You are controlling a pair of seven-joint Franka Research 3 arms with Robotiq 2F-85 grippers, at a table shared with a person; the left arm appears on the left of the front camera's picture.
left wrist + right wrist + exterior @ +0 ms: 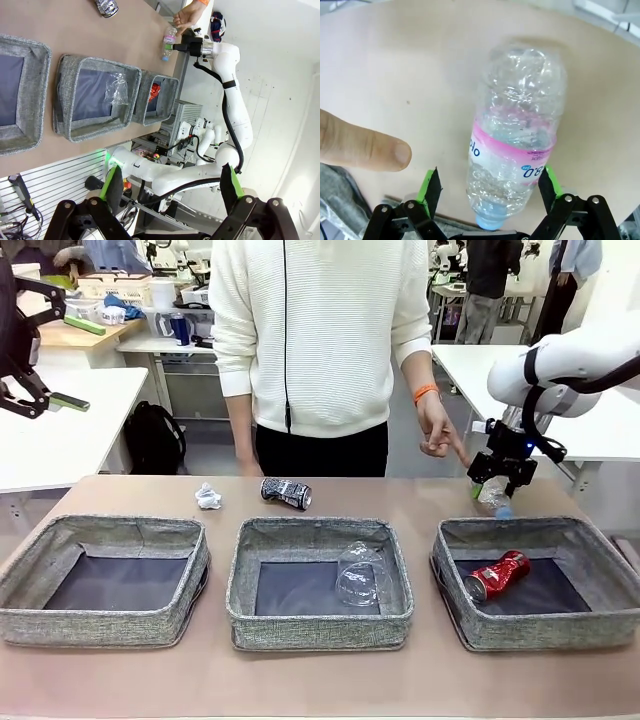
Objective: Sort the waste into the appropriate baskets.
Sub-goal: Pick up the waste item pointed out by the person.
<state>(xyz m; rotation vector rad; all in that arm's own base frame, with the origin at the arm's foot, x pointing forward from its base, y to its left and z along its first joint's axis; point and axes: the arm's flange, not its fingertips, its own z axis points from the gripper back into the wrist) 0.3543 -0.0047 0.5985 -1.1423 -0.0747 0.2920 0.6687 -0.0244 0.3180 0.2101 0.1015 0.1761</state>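
At right in the front view, the bottle (493, 498) lies on the table (120, 495) behind the right bin (540, 632), straddled by the open right gripper (503, 472); the jaws should be closed squarely across its label (510, 145).

I see a tan worktop (320, 685) with three grey woven baskets in a row along its near edge: the left basket (100, 618), the middle basket (320, 628) and the right basket (540, 632), each apart from the next. Toward the far edge, a white paper wad (208, 497) lies near a crushed black-and-white can (286, 492). A clear bottle (493, 498) lies toward the far right corner.
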